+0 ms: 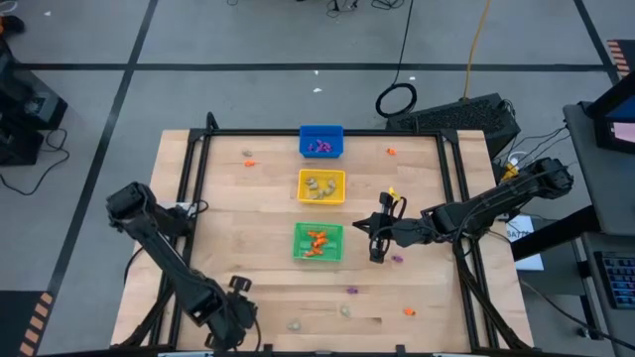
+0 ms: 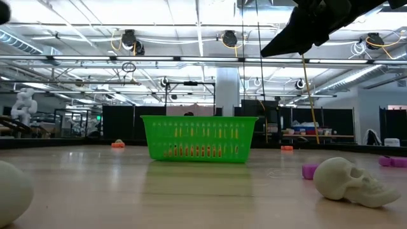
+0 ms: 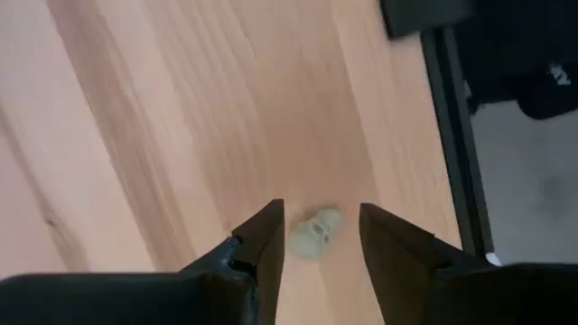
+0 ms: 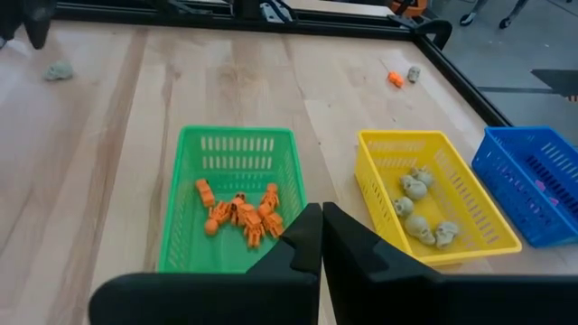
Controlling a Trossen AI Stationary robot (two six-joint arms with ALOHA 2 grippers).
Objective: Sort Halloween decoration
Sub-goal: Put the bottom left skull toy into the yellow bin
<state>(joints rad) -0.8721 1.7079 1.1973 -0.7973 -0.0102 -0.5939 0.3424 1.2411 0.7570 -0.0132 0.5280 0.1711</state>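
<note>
The Halloween decoration is many tiny trinkets. Orange ones lie in the green bin (image 1: 317, 243), pale skulls in the yellow bin (image 1: 321, 186), purple ones in the blue bin (image 1: 319, 147). Loose ones lie about the table. My left gripper (image 1: 236, 319) stands open near the table's near edge, pointing steeply down. In the left wrist view a pale skull (image 3: 316, 233) lies on the wood between its fingertips (image 3: 321, 208), apart from both. My right gripper (image 1: 376, 253) hangs shut just right of the green bin (image 4: 230, 203), holding nothing.
Loose pieces lie on the table: two skulls (image 1: 295, 324) (image 1: 344, 310) at the near edge, purple ones (image 1: 350, 291) (image 1: 399, 258), orange ones (image 1: 408, 311) (image 1: 391, 152) (image 1: 248, 159). A black rail (image 3: 456, 135) frames the table just beside my left gripper.
</note>
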